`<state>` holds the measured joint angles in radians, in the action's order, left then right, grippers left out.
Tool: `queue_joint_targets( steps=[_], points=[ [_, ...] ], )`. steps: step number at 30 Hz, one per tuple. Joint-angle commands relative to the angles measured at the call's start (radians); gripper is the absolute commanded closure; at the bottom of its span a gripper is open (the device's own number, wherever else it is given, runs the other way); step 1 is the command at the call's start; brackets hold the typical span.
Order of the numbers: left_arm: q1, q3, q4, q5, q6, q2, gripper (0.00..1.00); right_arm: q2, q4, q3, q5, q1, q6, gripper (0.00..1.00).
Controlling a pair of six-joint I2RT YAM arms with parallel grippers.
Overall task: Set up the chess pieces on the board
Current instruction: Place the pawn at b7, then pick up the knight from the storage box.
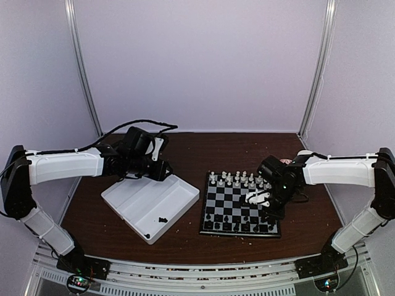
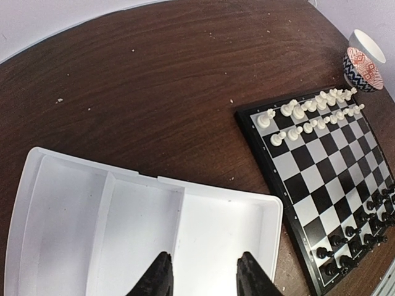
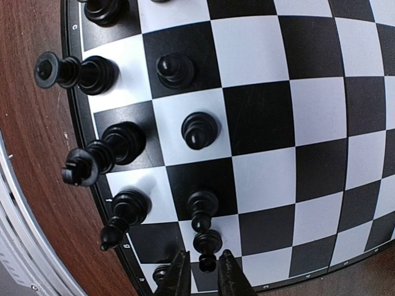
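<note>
The board (image 1: 237,200) lies right of centre, with white pieces (image 1: 237,179) along its far rows and several black chess pieces (image 1: 237,223) along its near rows. My right gripper (image 1: 270,214) is low over the board's near right corner. In the right wrist view its fingertips (image 3: 179,271) stand a sliver apart on either side of the head of a black pawn (image 3: 207,243), which stands upright on a white square; the gripper (image 3: 207,274) is open. My left gripper (image 2: 203,271) hangs open over the white tray (image 2: 271,206), nothing between its fingers.
The three-compartment tray (image 1: 139,200) sits left of the board, with two small black pieces (image 1: 162,219) lying in its near part. A patterned cup (image 2: 364,61) stands beyond the board's far corner. Back-row black pieces (image 3: 92,74) stand close beside the pawn. The table's edge (image 3: 31,185) runs alongside the board.
</note>
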<state>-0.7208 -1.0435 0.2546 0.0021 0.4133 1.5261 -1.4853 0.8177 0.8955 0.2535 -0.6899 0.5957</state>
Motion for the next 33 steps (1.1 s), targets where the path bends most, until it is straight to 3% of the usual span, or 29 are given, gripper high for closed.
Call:
queue_joint_targets(
  steps=[1,5,8,15,21,25,28,33],
  points=[
    [0.003,-0.011,-0.007,0.015,-0.009,0.008,0.64,0.022,0.004,-0.004,-0.009,-0.005,-0.006,0.82],
    [0.003,-0.017,0.072,0.03,0.01,0.001,0.64,0.08,0.068,0.034,0.001,-0.001,-0.007,0.81],
    [0.001,0.004,0.177,0.086,0.033,-0.027,0.63,0.155,0.135,0.077,0.049,0.019,0.028,0.72],
    [-0.084,0.037,0.42,0.184,-0.03,-0.074,0.64,0.168,0.107,0.109,0.125,0.122,0.032,0.69],
    [-0.113,-0.035,0.608,0.225,-0.209,-0.022,0.64,0.15,0.056,0.09,0.172,0.135,0.002,0.69],
    [-0.118,-0.133,0.758,0.072,-0.387,0.068,0.62,0.153,0.062,0.087,0.182,0.136,0.011,0.69],
    [-0.125,-0.121,0.757,0.036,-0.495,0.087,0.6,0.171,0.061,0.075,0.182,0.136,0.015,0.69],
    [-0.139,-0.07,0.609,0.094,-0.61,0.071,0.59,0.191,0.041,0.043,0.187,0.136,0.013,0.69]
  ],
)
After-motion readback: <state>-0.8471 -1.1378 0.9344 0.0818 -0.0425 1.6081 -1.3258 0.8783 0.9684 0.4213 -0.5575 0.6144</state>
